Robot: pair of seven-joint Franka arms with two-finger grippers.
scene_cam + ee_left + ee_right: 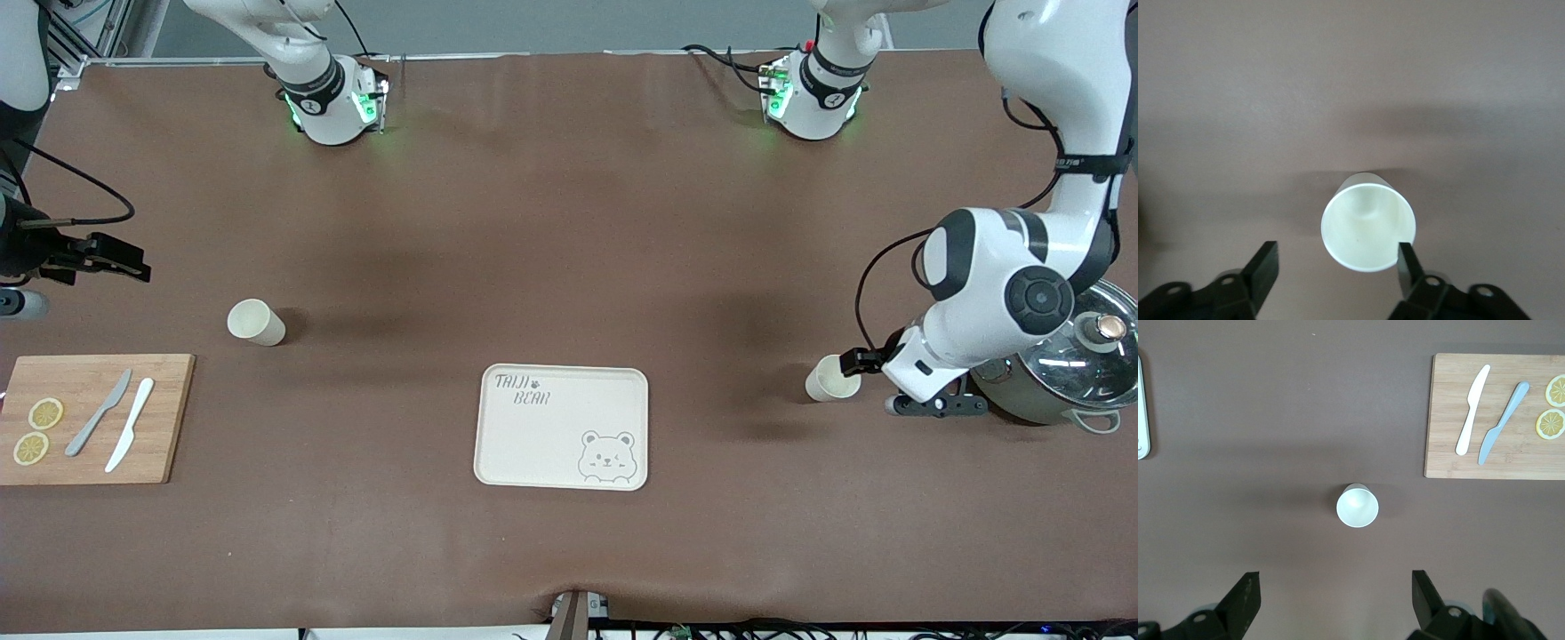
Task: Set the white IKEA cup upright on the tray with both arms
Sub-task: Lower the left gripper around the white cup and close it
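Down at the left arm's end of the table, the left gripper (855,361) is moving beside a white cup (832,379) that lies on its side, mouth turned toward the jaws. In the left wrist view the fingers (1263,269) are spread wide and the cup (1368,221) lies just ahead of them, its rim seemingly close to one fingertip; whether they touch I cannot tell. Nothing is gripped. A steel pot with a glass lid (1071,364) stands just beside this arm, toward the table's end.

The right gripper (111,256) hangs above the brown table (569,222) at the right arm's end, its jaws wide apart and empty. A second white cup (255,322) lies tipped on its side on the table, well apart from those jaws; in the right wrist view it (1357,505) shows ahead of and between the open fingers (1243,599), far below them.

The cream tray (564,427) with the bear drawing lies flat in the middle of the table, between the two cups and nearer the front camera than both, with no cup on it. A wooden cutting board (93,418) lies nearer the front camera than the right gripper, carrying a grey knife (99,412), a white knife (130,424) and two lemon slices (37,430).
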